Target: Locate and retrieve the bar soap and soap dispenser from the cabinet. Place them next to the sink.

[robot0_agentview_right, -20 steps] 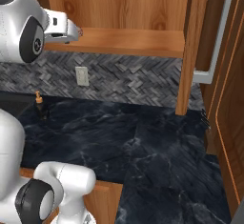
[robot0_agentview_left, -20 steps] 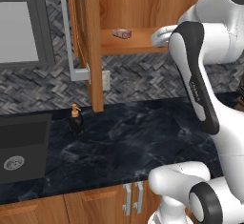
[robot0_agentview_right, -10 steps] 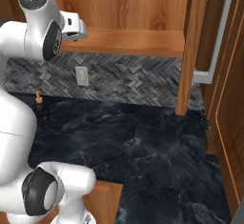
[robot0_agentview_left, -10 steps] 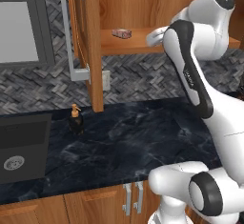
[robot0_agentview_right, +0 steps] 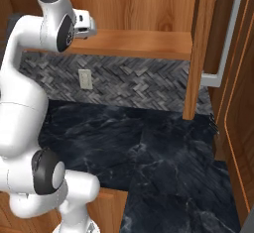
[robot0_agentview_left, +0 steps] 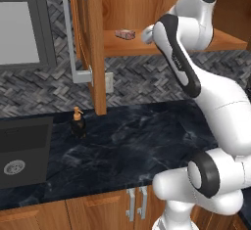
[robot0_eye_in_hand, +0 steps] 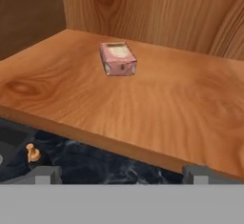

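I can read no brand, label or writing on anything here; the top of the small pinkish-salmon bar soap (robot0_eye_in_hand: 118, 58) has a paler panel, but it is too blurred to show any letters.

My hand (robot0_eye_in_hand: 121, 174) is raised to the front edge of the plank shelf (robot0_eye_in_hand: 157, 113) of the warm brown wooden wall cabinet (robot0_agentview_left: 142, 9). In the hand view its two dark finger tips (robot0_eye_in_hand: 44, 174) rise near the bottom left and bottom right of the frame, set wide apart, with nothing between them and nothing touching them. In the left base view the hand (robot0_agentview_left: 147, 34) sits in the upper middle of the frame, just right of the soap (robot0_agentview_left: 125, 34), a gap still showing between the two.

The soap lies flat on the shelf, in the upper middle of the hand view, well back from the shelf's front edge and nearer the cabinet's rear wall. The open cabinet door (robot0_agentview_left: 93, 43) with its long silver bar handle (robot0_agentview_left: 73, 33) hangs at the upper left of the left base view.

The squat black soap dispenser with a tan-orange pump (robot0_agentview_left: 77, 123) stands upright on the dark marbled worktop (robot0_agentview_left: 137, 150), left of centre in the left base view, just beside the right edge of the dark rectangular sink with a round silver drain (robot0_agentview_left: 22, 150). Its pump top (robot0_eye_in_hand: 32, 152) peeks out below the shelf edge at the lower left of the hand view.
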